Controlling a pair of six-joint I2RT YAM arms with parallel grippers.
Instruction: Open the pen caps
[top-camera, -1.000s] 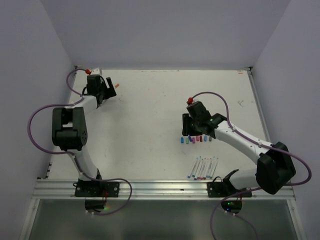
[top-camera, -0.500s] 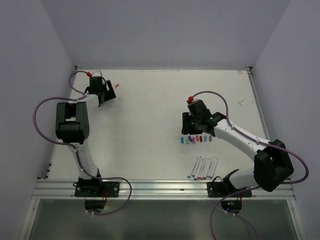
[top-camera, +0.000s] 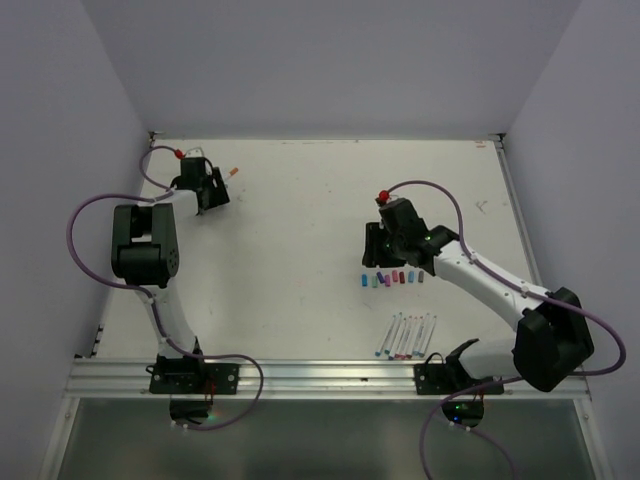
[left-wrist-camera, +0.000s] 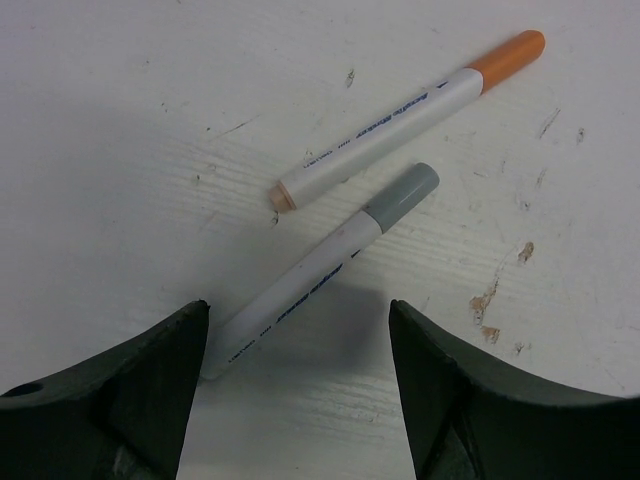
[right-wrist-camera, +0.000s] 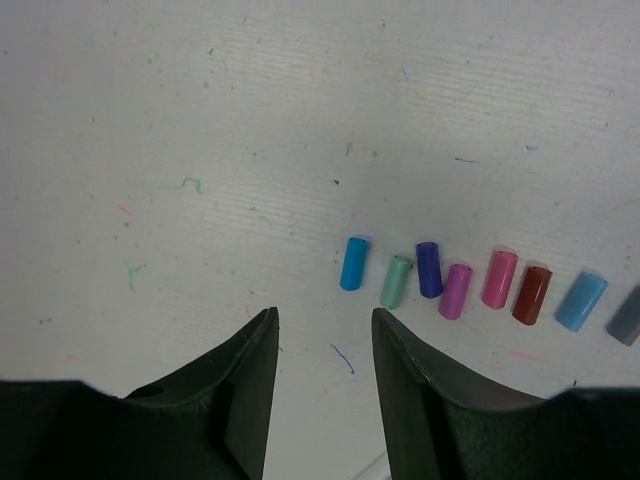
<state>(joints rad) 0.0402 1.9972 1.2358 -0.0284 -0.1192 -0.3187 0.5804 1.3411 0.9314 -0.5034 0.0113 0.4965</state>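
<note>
Orange-capped pen (left-wrist-camera: 400, 115) lies upper left on the desk (left-wrist-camera: 100, 120). The grey-capped pen (left-wrist-camera: 320, 262) has its lower end shadowed between the spread fingers of the left end effector (left-wrist-camera: 298, 335). Right end effector (right-wrist-camera: 322, 345) gapes empty below the loose caps (right-wrist-camera: 497, 278), the rightmost cut off.

A white surface (top-camera: 300, 225), scuffed and flecked with coloured ink marks (right-wrist-camera: 185, 184); pale walls (top-camera: 330, 60) around it, a metal rail (top-camera: 330, 376) along its near edge.
</note>
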